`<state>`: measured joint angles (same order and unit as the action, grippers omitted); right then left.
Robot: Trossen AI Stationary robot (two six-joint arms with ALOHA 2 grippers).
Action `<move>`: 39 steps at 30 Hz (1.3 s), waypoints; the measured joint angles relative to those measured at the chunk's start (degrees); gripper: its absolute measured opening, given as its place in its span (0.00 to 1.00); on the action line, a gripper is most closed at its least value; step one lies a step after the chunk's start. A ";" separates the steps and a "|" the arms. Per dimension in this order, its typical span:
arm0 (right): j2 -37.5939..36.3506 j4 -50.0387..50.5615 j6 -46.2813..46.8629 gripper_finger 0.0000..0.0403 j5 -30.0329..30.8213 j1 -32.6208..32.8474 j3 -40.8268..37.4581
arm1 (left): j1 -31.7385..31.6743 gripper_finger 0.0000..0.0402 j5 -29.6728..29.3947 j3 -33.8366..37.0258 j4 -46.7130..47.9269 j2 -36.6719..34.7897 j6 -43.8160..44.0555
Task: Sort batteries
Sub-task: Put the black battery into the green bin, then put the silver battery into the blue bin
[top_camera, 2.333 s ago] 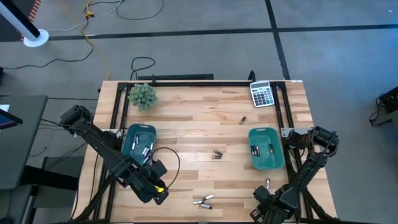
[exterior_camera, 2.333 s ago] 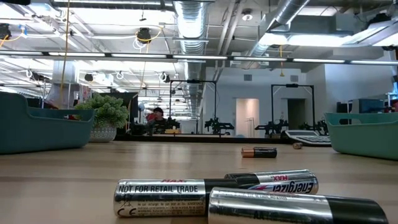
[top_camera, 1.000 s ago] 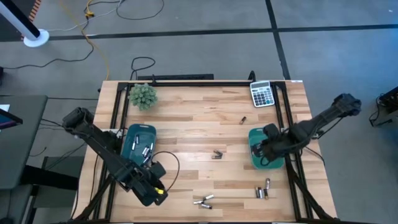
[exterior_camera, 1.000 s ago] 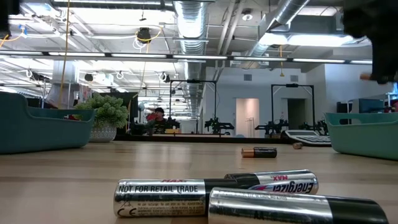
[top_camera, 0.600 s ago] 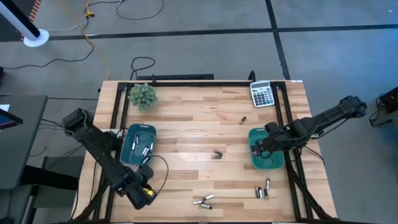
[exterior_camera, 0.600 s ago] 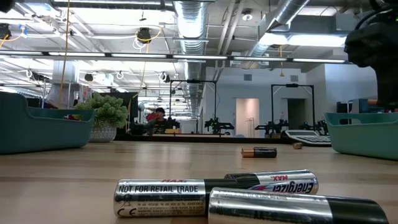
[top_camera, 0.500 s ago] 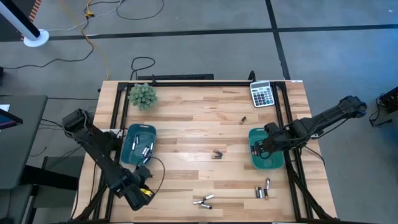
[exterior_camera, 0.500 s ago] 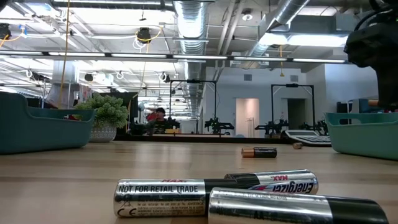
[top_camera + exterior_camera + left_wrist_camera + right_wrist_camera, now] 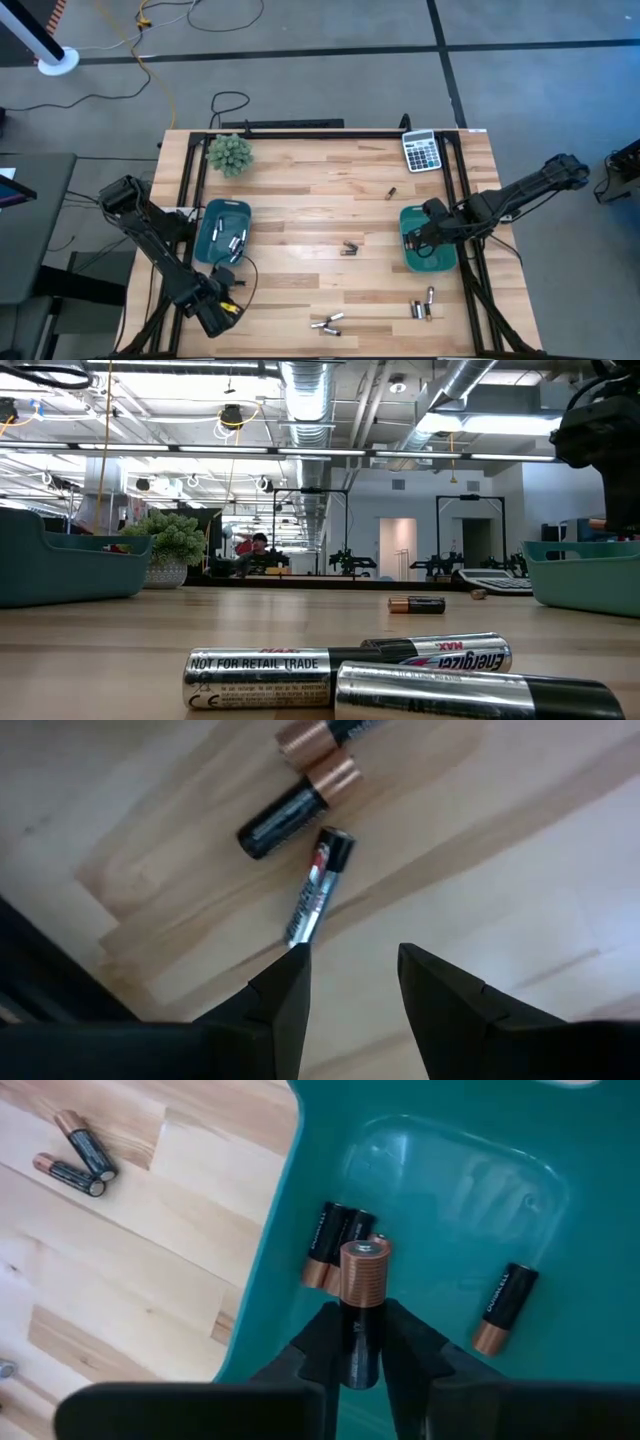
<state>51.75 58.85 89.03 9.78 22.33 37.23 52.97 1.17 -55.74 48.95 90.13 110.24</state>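
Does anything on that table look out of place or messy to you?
Mostly the loose batteries scattered over the wooden table outside the two teal bins; that fits unfinished sorting. The grey calculator and small plant at the far corners have nothing to do with batteries. Nothing looks spilled or damaged.

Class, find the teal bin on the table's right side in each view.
High view: teal bin right of centre, near the calculator.
Low view: right edge, calculator beside it.
Left wrist view: not in it.
Right wrist view: fills most of the picture.
Shared landmark: the calculator.
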 joint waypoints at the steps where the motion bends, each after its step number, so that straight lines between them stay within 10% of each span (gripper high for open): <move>1: 0.00 0.00 0.00 0.19 0.00 0.00 0.00 | 0.00 0.36 0.00 0.06 -0.29 0.00 0.00; 39: 0.09 -3.09 2.08 0.38 0.07 0.04 -1.92 | 0.34 0.36 -0.24 2.81 -0.77 -0.02 -3.43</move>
<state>51.83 55.77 91.11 9.85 22.37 35.31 53.31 0.93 -52.93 48.18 90.11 106.80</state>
